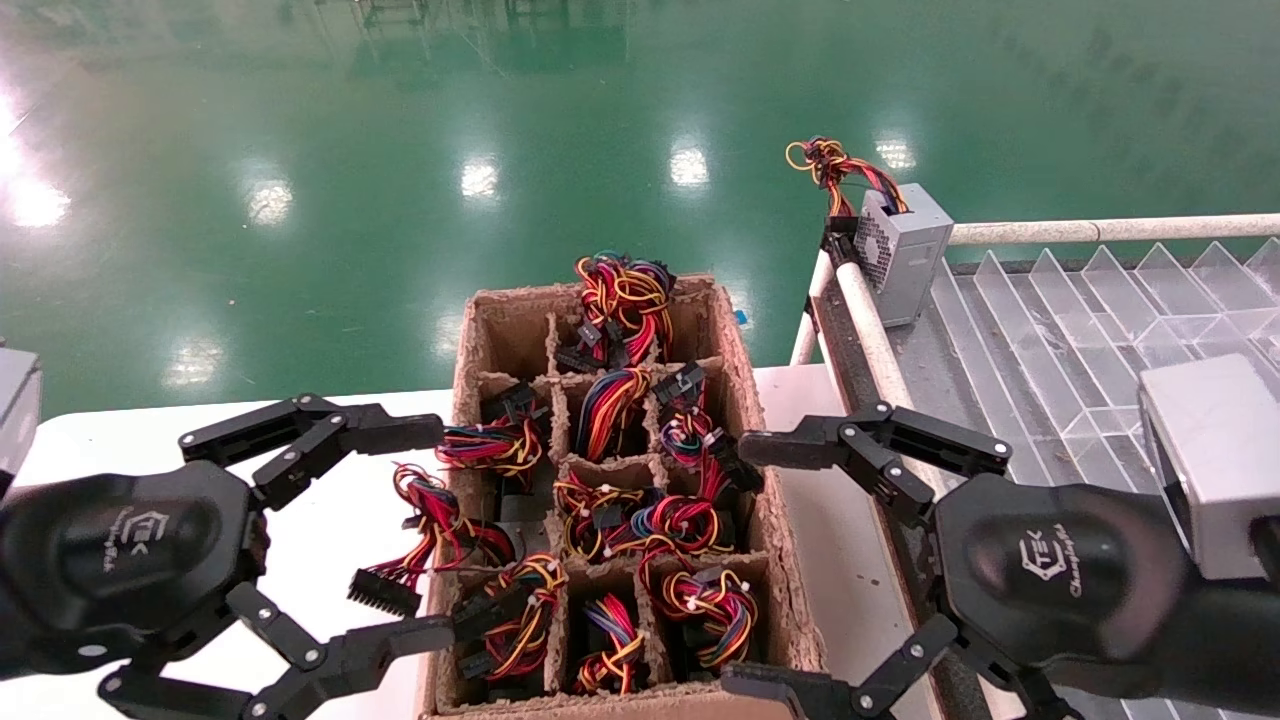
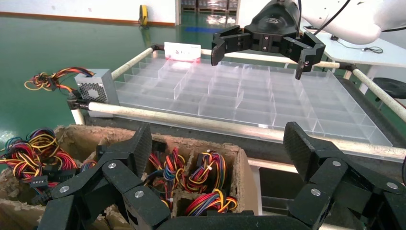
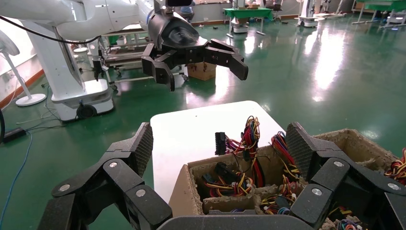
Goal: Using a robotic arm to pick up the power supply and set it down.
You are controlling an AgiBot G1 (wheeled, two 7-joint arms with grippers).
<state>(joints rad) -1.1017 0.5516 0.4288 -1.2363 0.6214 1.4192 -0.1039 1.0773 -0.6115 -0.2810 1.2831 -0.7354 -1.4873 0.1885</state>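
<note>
The power supply's grey body is hidden; only red, yellow, orange, blue, purple and black wire bundles (image 1: 610, 400) show in the cells of a cardboard box (image 1: 470, 330). One bundle (image 1: 415, 500) hangs over the box's left wall, its black connector (image 1: 385, 590) in the air over the white table. My left gripper (image 1: 438, 532) stands open at the box's left side, its fingers spanning that loose bundle. My right gripper (image 1: 743, 565) stands open at the box's right wall. Neither holds anything. In the left wrist view the left gripper (image 2: 219, 143) is beside the box. In the right wrist view the right gripper (image 3: 220, 141) is beside it too.
A grey box with a perforated grille face (image 1: 900, 250) and its own wire bundle stands on the far corner of a clear divided tray (image 1: 1080, 330), right of the cardboard box. The tray has a white tube rail (image 1: 870, 330). The white table (image 1: 130, 430) lies left.
</note>
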